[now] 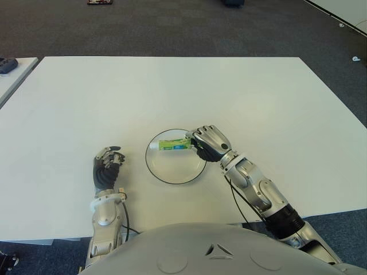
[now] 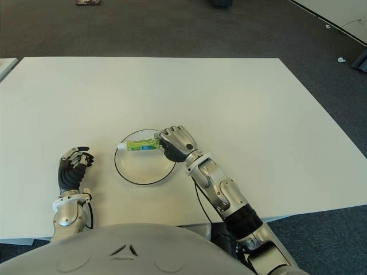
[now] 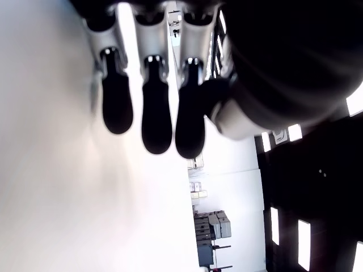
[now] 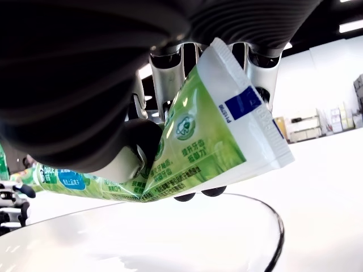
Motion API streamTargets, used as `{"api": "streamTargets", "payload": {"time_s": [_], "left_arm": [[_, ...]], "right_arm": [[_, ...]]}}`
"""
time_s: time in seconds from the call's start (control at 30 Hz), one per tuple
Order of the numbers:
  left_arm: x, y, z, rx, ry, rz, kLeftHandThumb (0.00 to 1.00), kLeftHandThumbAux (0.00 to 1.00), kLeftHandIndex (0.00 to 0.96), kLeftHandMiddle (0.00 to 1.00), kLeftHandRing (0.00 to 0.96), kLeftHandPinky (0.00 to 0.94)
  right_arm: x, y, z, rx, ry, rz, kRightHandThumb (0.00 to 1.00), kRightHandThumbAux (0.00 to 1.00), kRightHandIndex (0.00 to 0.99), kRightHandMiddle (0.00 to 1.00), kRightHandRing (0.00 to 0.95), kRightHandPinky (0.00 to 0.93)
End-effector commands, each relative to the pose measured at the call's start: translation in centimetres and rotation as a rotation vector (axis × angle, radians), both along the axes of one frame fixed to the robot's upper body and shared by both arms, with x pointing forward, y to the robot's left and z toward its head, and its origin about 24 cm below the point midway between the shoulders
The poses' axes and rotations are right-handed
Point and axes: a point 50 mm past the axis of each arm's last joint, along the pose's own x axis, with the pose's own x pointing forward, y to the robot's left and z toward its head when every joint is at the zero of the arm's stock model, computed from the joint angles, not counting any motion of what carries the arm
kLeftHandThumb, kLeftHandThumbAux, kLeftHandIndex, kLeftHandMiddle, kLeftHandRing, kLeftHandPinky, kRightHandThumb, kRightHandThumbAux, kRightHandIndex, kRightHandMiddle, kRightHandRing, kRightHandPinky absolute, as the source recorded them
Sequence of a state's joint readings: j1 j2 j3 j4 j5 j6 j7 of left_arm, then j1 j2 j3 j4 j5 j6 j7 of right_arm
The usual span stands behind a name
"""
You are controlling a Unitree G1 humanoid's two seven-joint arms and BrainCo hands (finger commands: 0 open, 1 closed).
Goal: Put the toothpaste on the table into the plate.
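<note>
A green and white toothpaste tube (image 1: 172, 144) hangs level over the far part of the clear round plate (image 1: 172, 182), its cap end pointing left. My right hand (image 1: 199, 143) is shut on the tube's flat tail end, at the plate's right rim. In the right wrist view the tube (image 4: 193, 153) is pinched between thumb and fingers (image 4: 170, 85), just above the plate (image 4: 275, 226). Whether the tube touches the plate I cannot tell. My left hand (image 1: 108, 165) shows left of the plate, fingers (image 3: 156, 119) relaxed and holding nothing.
The white table (image 1: 172, 86) stretches wide on all sides of the plate. A second table with a dark object (image 1: 7, 64) stands at the far left. Dark carpet lies beyond the far edge, with small dark items (image 1: 100, 2) on it.
</note>
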State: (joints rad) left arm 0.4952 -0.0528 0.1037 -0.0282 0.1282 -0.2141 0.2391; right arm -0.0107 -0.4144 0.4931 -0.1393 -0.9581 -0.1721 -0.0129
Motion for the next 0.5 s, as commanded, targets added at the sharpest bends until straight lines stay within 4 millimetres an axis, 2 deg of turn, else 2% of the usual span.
{"api": "streamTargets", "payload": {"time_s": [0.03, 0.13, 0.2, 0.23, 0.27, 0.3, 0.37, 0.5], "left_arm": [[-0.3, -0.1, -0.5, -0.010, 0.037, -0.001, 0.701, 0.717, 0.430, 0.589, 0.582, 0.564], [-0.3, -0.1, -0.5, -0.010, 0.033, -0.007, 0.701, 0.717, 0.430, 0.595, 0.590, 0.581], [-0.3, -0.1, -0.5, -0.011, 0.030, -0.011, 0.700, 0.717, 0.430, 0.600, 0.596, 0.588], [-0.3, -0.1, -0.5, -0.011, 0.029, -0.013, 0.700, 0.717, 0.430, 0.603, 0.599, 0.587], [-0.3, 0.0, -0.5, -0.010, 0.029, -0.013, 0.700, 0.717, 0.430, 0.604, 0.600, 0.587], [-0.3, 0.0, -0.5, -0.009, 0.028, -0.014, 0.700, 0.717, 0.430, 0.605, 0.601, 0.584], [-0.3, 0.0, -0.5, -0.006, 0.029, -0.013, 0.700, 0.717, 0.430, 0.606, 0.602, 0.579], [-0.2, 0.0, -0.5, -0.002, 0.030, -0.011, 0.701, 0.717, 0.430, 0.606, 0.601, 0.574]], "right_arm": [[0.0, -0.6, 0.6, -0.009, 0.004, -0.030, 0.704, 0.706, 0.426, 0.671, 0.677, 0.666], [-0.1, -0.8, 0.7, -0.011, 0.002, -0.028, 0.700, 0.706, 0.421, 0.585, 0.586, 0.579], [-0.1, -0.9, 0.8, -0.019, -0.001, -0.017, 0.622, 0.586, 0.321, 0.461, 0.456, 0.459], [-0.1, -0.9, 0.9, -0.023, -0.003, -0.012, 0.582, 0.532, 0.254, 0.359, 0.352, 0.362], [-0.1, -1.0, 1.0, -0.033, -0.005, -0.004, 0.567, 0.513, 0.229, 0.323, 0.315, 0.327], [-0.1, -1.0, 1.1, -0.039, -0.006, 0.001, 0.537, 0.478, 0.165, 0.233, 0.223, 0.236], [-0.1, -1.2, 1.3, -0.061, -0.005, 0.013, 0.498, 0.428, 0.079, 0.112, 0.105, 0.113], [-0.1, -1.4, 1.7, -0.099, 0.011, 0.032, 0.463, 0.350, 0.020, 0.029, 0.027, 0.029]]}}
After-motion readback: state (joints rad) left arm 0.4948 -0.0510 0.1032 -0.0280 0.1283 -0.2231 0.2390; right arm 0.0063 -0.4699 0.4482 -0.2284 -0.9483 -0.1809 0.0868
